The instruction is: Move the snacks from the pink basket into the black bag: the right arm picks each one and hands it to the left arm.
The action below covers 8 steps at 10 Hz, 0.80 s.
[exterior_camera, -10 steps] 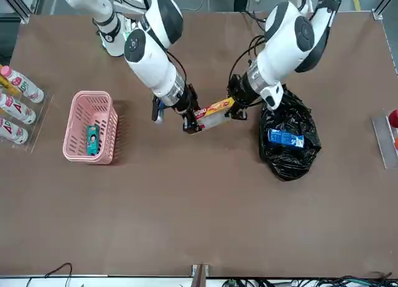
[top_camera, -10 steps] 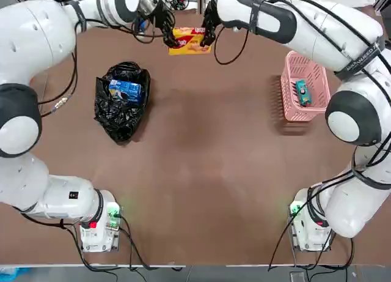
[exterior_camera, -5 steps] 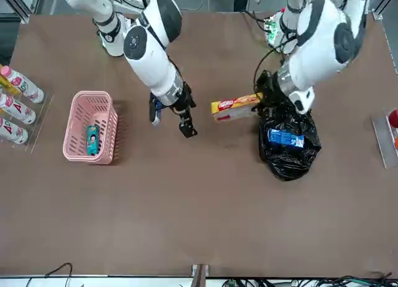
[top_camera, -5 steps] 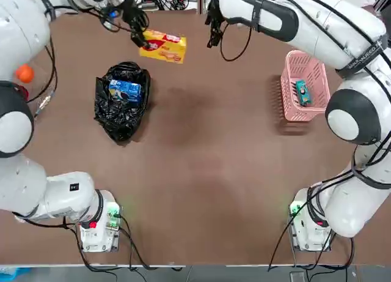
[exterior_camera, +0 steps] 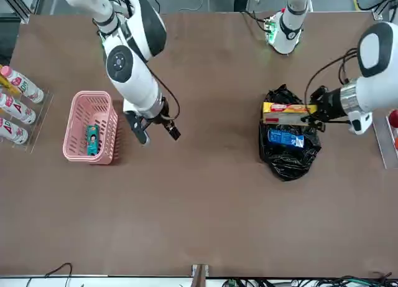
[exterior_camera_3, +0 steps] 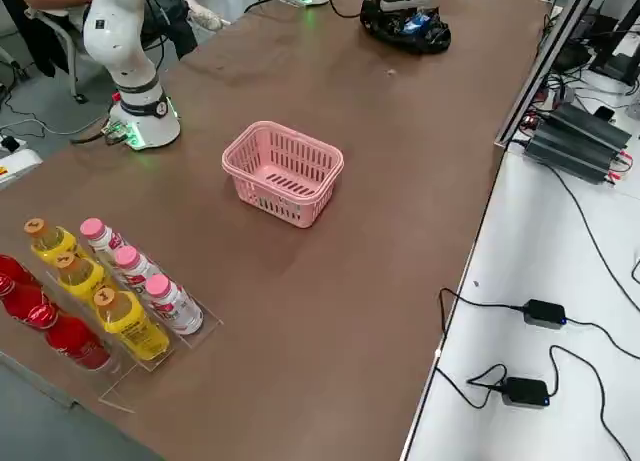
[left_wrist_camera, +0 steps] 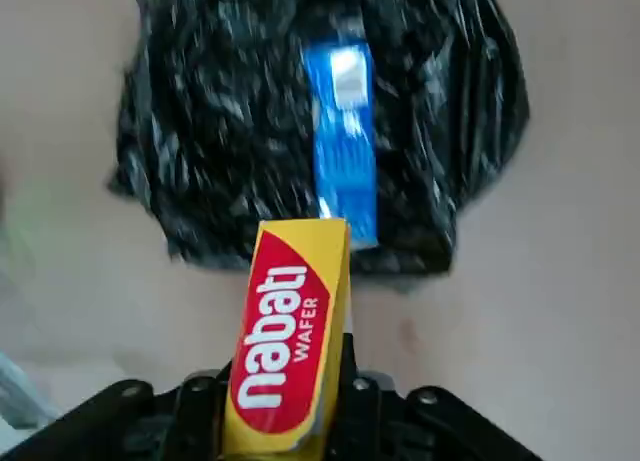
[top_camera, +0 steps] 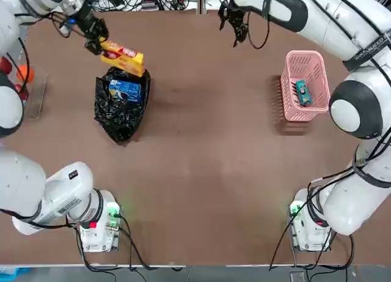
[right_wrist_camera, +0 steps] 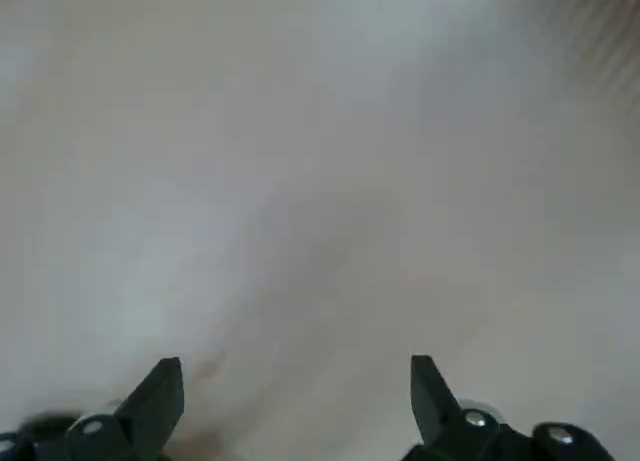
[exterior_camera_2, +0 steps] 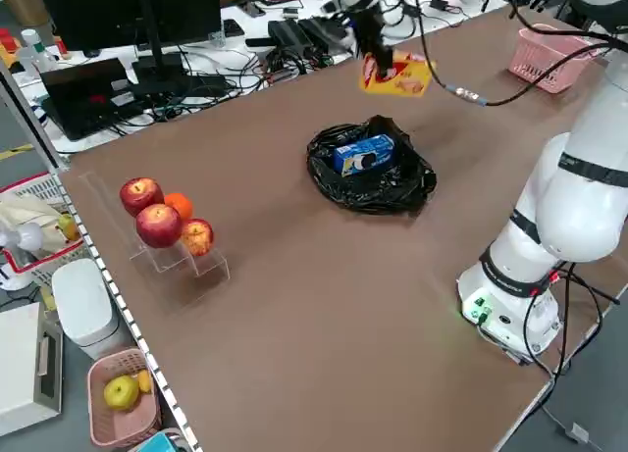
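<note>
The yellow Nabati wafer pack (left_wrist_camera: 290, 346) sits clenched between the fingers of the left end effector (top_camera: 93, 38), gripped at one end so its long body sticks out past the fingertips. It hangs in the air just over the far rim of the black bag (top_camera: 120, 107), which lies crumpled and open on the brown counter (top_camera: 208, 166) directly beneath and a little nearer the robot than that end effector. Inside the bag, below the wafer pack, lies the blue snack pack (top_camera: 125, 90) with its white print facing up.

Well apart from the left end effector, across the far side of the counter, the right end effector (top_camera: 235, 25) hangs with its fingers spread wide and nothing between them; its own wrist view shows only bare counter between the two fingertips (right_wrist_camera: 155, 391). Off to its outer side and nearer the robot stands the pink basket (top_camera: 292, 101), upright on the counter, with the small teal packet (top_camera: 302, 92) lying flat on its floor.

Beyond the basket, at the counter's right edge, a clear rack holds rows of bottles (exterior_camera_3: 100, 281) with pink, orange and red caps. At the opposite edge, outward of the left end effector, apples and an orange (exterior_camera_2: 162, 217) rest on a clear stand.
</note>
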Tool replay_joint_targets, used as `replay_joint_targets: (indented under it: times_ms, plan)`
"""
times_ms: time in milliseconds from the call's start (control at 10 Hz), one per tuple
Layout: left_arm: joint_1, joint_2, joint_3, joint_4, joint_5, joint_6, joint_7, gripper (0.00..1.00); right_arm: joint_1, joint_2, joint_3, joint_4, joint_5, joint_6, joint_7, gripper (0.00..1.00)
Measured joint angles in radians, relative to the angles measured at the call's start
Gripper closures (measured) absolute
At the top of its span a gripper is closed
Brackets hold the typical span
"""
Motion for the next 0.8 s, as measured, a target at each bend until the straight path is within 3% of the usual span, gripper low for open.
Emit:
replay_joint_targets:
  times_ms: [100,300,600,800]
  plan:
    - [0.047,0.038,0.001,-0.009,0.023,0.005,0.073,0.68,-0.006,-0.013,0.000,0.002,-0.103,-0.065,-0.109,0.00]
    - [0.099,0.116,0.002,-0.024,0.050,0.033,0.150,0.68,-0.013,-0.034,0.000,0.002,-0.192,-0.141,-0.293,0.00]
    - [0.100,0.188,-0.004,-0.117,0.075,0.146,0.215,0.68,-0.117,-0.065,-0.003,0.002,-0.204,-0.189,-0.599,0.00]
    - [0.102,0.231,-0.004,-0.123,0.077,0.180,0.228,0.68,-0.180,-0.089,-0.004,-0.018,-0.206,-0.179,-0.755,0.00]
